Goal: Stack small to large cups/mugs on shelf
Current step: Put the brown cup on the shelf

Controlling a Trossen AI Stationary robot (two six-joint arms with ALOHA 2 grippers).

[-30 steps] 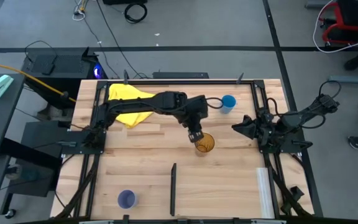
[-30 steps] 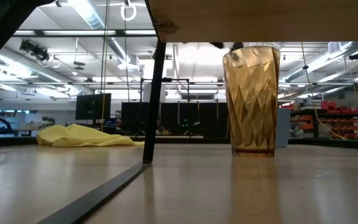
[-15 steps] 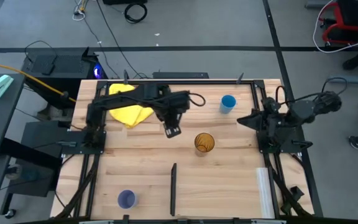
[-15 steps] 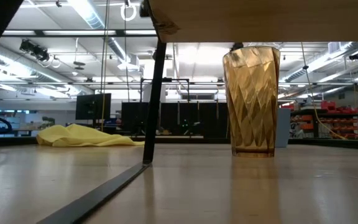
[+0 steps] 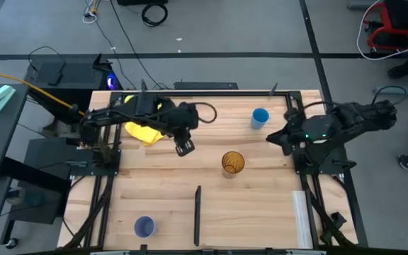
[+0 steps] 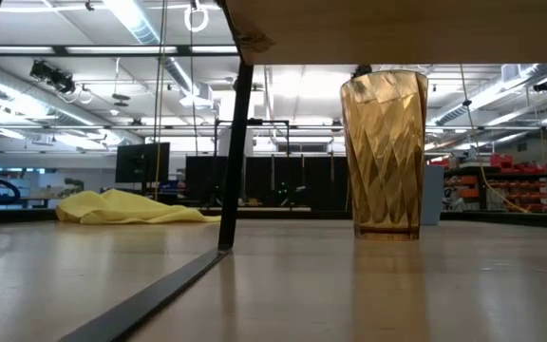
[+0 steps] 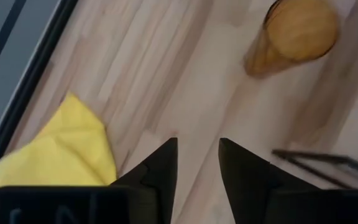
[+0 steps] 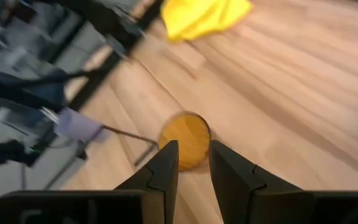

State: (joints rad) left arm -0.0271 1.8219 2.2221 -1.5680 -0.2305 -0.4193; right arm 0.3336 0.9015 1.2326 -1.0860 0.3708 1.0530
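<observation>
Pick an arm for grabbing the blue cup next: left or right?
Right, probably. The right gripper sits at the table's right edge, close to the blue cup, empty with a gap between its fingers. The left gripper is farther off, by the yellow cloth.

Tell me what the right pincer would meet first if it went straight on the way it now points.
Probably the amber tumbler, standing just beyond the right pincer; depth is uncertain.

A robotics lab or workshop: a pale wooden worktable (image 5: pixel 261 205) in a black metal frame, grey floor with trailing cables (image 5: pixel 129 32), ceiling strip lights (image 6: pixel 131 19), distant storage racks (image 6: pixel 511 185).
</observation>
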